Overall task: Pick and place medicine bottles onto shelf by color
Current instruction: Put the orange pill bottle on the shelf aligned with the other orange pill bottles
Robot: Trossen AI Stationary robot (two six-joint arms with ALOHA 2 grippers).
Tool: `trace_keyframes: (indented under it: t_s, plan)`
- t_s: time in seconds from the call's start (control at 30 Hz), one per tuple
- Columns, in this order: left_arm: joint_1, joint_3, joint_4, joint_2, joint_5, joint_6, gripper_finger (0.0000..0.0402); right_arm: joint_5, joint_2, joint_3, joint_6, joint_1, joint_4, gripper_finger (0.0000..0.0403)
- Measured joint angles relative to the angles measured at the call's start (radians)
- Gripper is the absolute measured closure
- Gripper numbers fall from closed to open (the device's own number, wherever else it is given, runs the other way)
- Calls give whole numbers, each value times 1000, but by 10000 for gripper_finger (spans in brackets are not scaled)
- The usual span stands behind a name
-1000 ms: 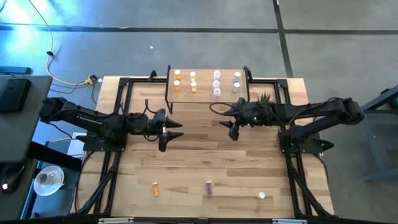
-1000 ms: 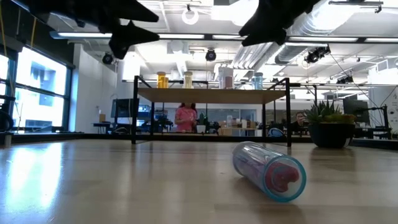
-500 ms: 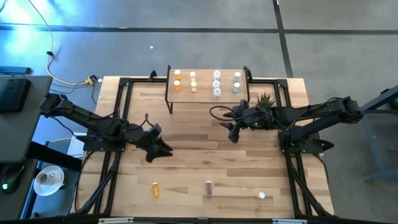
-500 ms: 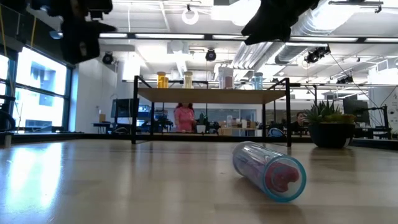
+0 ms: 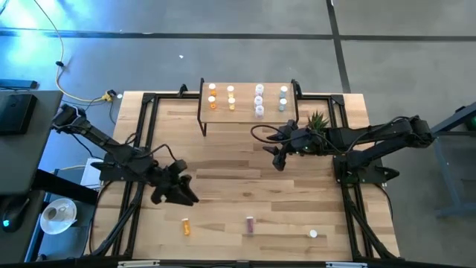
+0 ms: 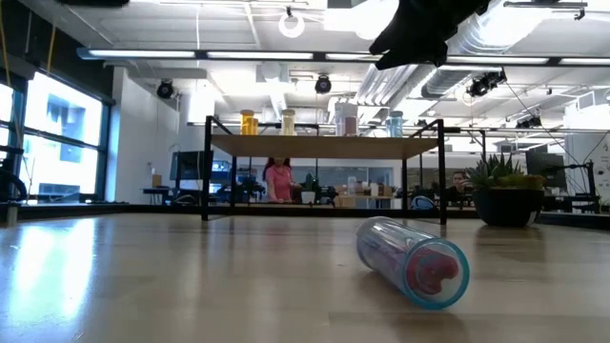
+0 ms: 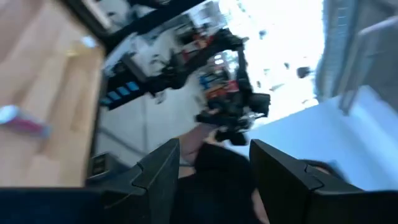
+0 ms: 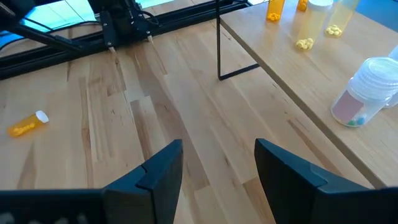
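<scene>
Wooden table [image 5: 223, 179], shelf [image 5: 247, 112] mostly stocked. Left gripper [image 5: 181, 195] jaws apart, empty, orange bottle [image 5: 186, 225] just ahead: reach step; next descend, straddle, close. Right gripper [image 5: 278, 156] jaws apart, empty, waiting.

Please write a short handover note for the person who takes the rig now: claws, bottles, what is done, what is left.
Left claw: open, empty, above the table near its front left, close to the orange bottle.
Right claw: open, empty, hanging in front of the shelf, beside the plant.
Done: bottles stand on the shelf, orange ones at its left, pale ones toward its right.
Left: three bottles near the front edge: the orange one, a purple bottle and a pale bottle.
</scene>
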Motion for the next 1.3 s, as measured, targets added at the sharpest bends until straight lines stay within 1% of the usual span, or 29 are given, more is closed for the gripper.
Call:
trace_keyframes:
  t_s: [0.07,0.13,0.27,0.37,0.43,0.5,0.57,0.63,0.77,0.9,1.0,1.17,1.3]
  plan:
    - [-14,10,24,0,-5,-6,216,0,0,0,0,0,0,213]
    - [-25,46,6,1,-8,2,216,0,0,0,0,0,-2,213]
    - [-49,168,-101,8,-9,69,216,0,0,0,0,0,-4,213]
    - [-68,282,-274,9,-40,118,216,0,0,0,0,0,-5,213]
    - [-82,353,-431,11,-93,138,216,0,0,0,0,0,-13,213]
    - [-95,407,-593,15,-160,123,216,0,0,0,0,0,-23,213]
    - [-111,443,-710,26,-233,66,216,0,0,0,0,0,-34,213]
    - [-130,453,-805,33,-294,-16,216,0,0,0,0,0,-45,213]
    - [-172,453,-902,65,-343,-203,216,0,0,0,0,-1,-55,213]
    - [-219,451,-982,142,-345,-374,216,0,0,0,0,-3,-57,213]
    - [-246,451,-1003,212,-332,-479,216,0,0,0,0,-3,-68,213]
    - [-269,451,-1005,332,-286,-594,216,0,0,0,0,-3,-78,213]
    - [-290,451,-1008,428,-225,-665,216,0,0,0,0,-3,-85,213]
